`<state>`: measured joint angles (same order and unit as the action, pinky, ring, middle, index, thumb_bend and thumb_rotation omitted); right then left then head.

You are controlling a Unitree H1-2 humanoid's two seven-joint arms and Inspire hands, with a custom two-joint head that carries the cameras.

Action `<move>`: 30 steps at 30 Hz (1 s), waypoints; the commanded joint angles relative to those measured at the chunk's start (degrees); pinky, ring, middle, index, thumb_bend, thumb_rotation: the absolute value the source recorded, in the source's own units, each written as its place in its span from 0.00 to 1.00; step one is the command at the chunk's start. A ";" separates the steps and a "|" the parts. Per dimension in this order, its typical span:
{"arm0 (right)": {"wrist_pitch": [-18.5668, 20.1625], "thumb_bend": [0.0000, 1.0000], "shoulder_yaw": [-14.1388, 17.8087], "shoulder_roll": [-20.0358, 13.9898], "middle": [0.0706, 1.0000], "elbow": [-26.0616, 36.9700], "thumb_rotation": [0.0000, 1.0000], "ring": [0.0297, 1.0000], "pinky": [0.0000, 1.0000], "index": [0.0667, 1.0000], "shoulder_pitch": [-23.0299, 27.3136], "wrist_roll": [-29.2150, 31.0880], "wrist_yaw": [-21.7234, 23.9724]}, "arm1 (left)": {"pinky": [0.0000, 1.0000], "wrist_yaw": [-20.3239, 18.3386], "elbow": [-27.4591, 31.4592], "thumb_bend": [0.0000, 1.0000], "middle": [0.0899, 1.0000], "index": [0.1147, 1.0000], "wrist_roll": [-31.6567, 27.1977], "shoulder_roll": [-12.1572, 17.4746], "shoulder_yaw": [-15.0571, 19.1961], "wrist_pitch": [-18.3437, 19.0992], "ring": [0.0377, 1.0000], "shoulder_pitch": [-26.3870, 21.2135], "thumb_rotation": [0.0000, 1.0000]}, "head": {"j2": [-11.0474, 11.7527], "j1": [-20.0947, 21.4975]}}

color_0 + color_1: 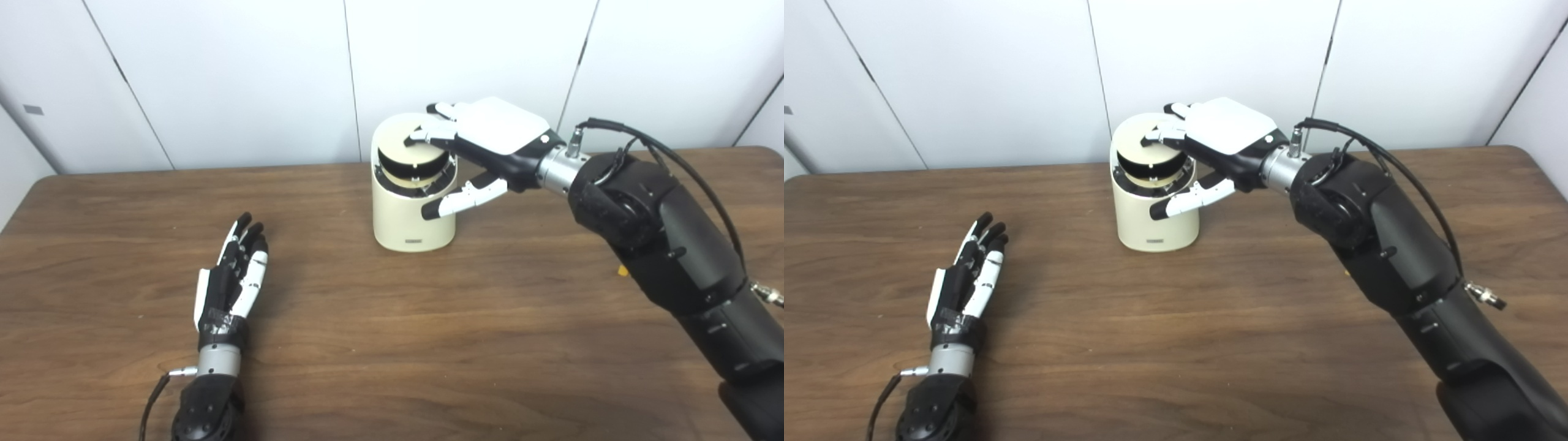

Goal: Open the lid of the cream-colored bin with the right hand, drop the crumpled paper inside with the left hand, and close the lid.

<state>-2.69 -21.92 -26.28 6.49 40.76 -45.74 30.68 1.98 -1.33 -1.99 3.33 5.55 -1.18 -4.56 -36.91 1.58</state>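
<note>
- Our right hand (484,147) reaches in over the top of the cream-colored bin (411,214). Its fingers (432,131) are spread and laid on the lid (398,131), and the thumb (465,197) hangs loose in front of the bin's wall. It grips nothing; we judge it is pressing or steadying the lid, not holding it.
- Beneath that hand we find the wooden table (429,343), the largest thing in view, running out on all sides and back to a white panelled wall (233,79).
- Directly under the right hand's fingers stands the bin, upright, a short round tub. Its lid is tilted up at the front, leaving a dark gap below it, so the bin looks partly open.
- Well apart from the right hand, off to its left and nearer to us, our left hand (231,278) is held above the table with fingers straight and close together, holding nothing.
- Below the right forearm, a tiny yellow speck (622,270) shows on the table; we cannot tell what it is.
- We see no crumpled paper anywhere, neither on the table nor in the left hand. Inside the bin is too dark to judge.
- Our reading of progress: with the left hand empty and the lid raised, the paper may already be inside and the closing may be what is left; or the lid is only now being opened. We cannot settle which.
</note>
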 commanded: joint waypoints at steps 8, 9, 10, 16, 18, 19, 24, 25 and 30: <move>-1.15 0.66 0.03 -0.38 0.92 3.13 1.00 1.00 0.98 0.86 0.40 -2.20 -0.27 | 1.00 -0.06 0.85 0.24 0.93 0.97 0.24 -0.31 -0.56 1.07 0.93 0.24 0.53 | -0.38 -0.07; -1.19 0.66 0.04 -0.43 0.92 3.33 1.00 1.00 0.99 0.85 0.28 -2.48 -0.28 | 1.00 -0.04 0.90 0.24 0.93 0.97 0.31 -0.29 -0.57 1.21 0.93 0.25 0.53 | -0.38 -0.07; -1.29 0.66 0.09 -0.50 0.92 3.52 1.00 1.00 0.99 0.85 0.14 -2.68 -0.29 | 1.00 0.03 1.01 0.24 0.93 0.97 0.33 -0.33 -0.55 1.34 0.93 0.27 0.53 | -0.54 -0.14; -2.17 0.64 0.56 -1.03 0.91 4.19 1.00 1.00 0.98 0.84 -0.95 -2.81 -0.65 | 1.00 -0.08 0.84 0.24 0.93 0.97 0.22 -0.26 -0.45 1.06 0.93 0.05 0.54 | -0.80 -0.22; -2.90 0.63 0.67 -1.16 0.91 3.83 1.00 1.00 0.98 0.84 -1.20 -2.91 -1.03 | 0.97 0.08 1.08 0.23 0.93 0.97 0.44 -0.31 -0.48 1.41 0.93 0.06 0.54 | -0.98 -0.22; -3.03 0.63 0.72 -1.16 0.91 3.70 1.00 1.00 0.98 0.83 -1.38 -2.99 -0.92 | 0.97 0.01 1.14 0.23 0.93 0.97 0.48 -0.25 -0.53 1.49 0.93 0.07 0.55 | -1.01 -0.28; -3.05 0.62 0.85 -1.02 0.90 3.31 1.00 1.00 0.97 0.83 -2.02 -2.76 -0.50 | 0.96 -0.17 1.23 0.24 0.94 0.99 0.26 -0.17 -0.52 1.57 0.93 0.02 0.53 | -1.30 -0.50; -2.95 0.62 0.88 -0.97 0.90 3.02 1.00 1.00 0.97 0.83 -2.09 -2.79 -0.55 | 0.96 -0.13 1.38 0.25 0.94 0.99 0.24 -0.20 -0.50 1.65 0.93 0.06 0.53 | -1.30 -0.50; -2.63 0.63 0.93 -0.85 0.90 1.85 1.00 1.00 0.96 0.82 -2.19 -3.22 -0.93 | 0.97 -0.08 1.61 0.27 0.94 0.98 0.19 -0.25 -0.43 1.49 0.93 0.18 0.52 | -1.62 -0.48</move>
<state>-4.94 -21.80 -26.61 8.22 37.40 -48.69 30.13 2.02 -0.85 -1.99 3.07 5.44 -0.51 -4.56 -38.50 1.06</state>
